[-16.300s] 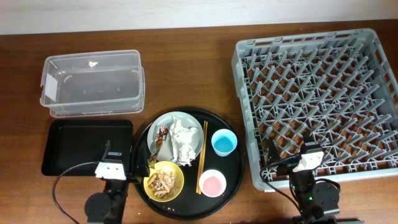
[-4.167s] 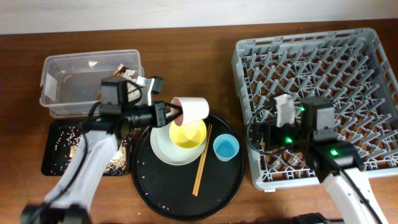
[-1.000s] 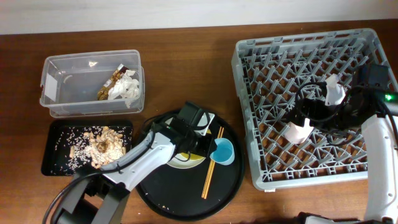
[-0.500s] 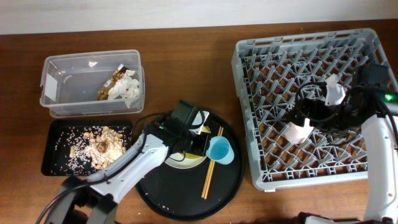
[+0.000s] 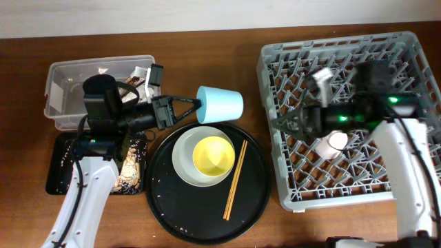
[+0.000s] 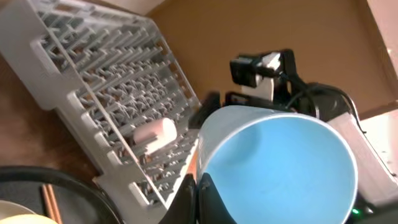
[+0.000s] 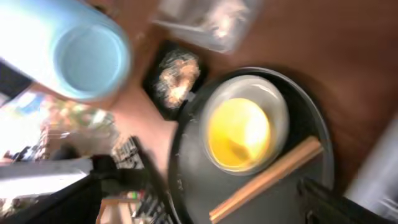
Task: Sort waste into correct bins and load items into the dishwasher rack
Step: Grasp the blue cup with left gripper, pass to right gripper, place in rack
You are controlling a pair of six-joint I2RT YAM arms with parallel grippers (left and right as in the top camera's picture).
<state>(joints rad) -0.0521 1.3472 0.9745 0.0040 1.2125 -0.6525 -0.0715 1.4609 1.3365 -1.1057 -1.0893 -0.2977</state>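
Holds the light blue cup point(image 5: 220, 105) aloft on its side now, off the round black tray point(image 5: 165, 207) where it stood a moment back. Grips its rim in the left jaws. Keeps the right jaws over the dishwasher rack point(image 5: 413, 186), seemingly parted and empty.

Done: pink cup point(image 5: 331, 143) lying in the rack, food scraps point(image 5: 131, 169) in the shallow black tray point(image 5: 58, 182).

Left: plate point(image 5: 180, 155), yellow bowl point(image 5: 212, 153) on it, chopsticks point(image 5: 235, 179).

Brown wooden surface point(image 5: 207, 41), pale wall behind.

No readable text, labels or numbers anywhere
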